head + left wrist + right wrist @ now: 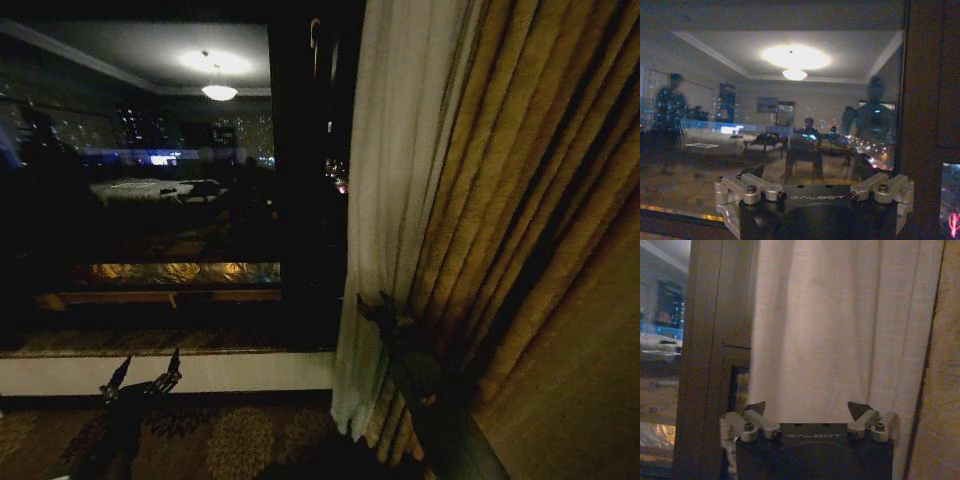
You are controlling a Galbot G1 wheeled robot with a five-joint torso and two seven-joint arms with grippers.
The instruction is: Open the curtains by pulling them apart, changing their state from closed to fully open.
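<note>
Our right gripper point(807, 412) sits nearest, its two dark pointed fingertips point(756, 408) spread wide apart, facing the sheer curtain point(835, 325), a soft off-white cloth hanging in fine vertical pleats. We see this curtain point(385, 200) gathered to the right of the dark glass window point(140, 180), beside the thick golden drape point(530, 220). Our left gripper point(146, 378) hovers low before the sill, fingers parted, holding nothing.

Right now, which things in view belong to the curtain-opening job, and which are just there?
Job:
- sheer curtain, bunched at the window's right side
- right gripper, in front of the sheer, jaws open
- left gripper, low before the bare glass, jaws open

Just there:
- golden drape
- window frame
- patterned carpet
</note>
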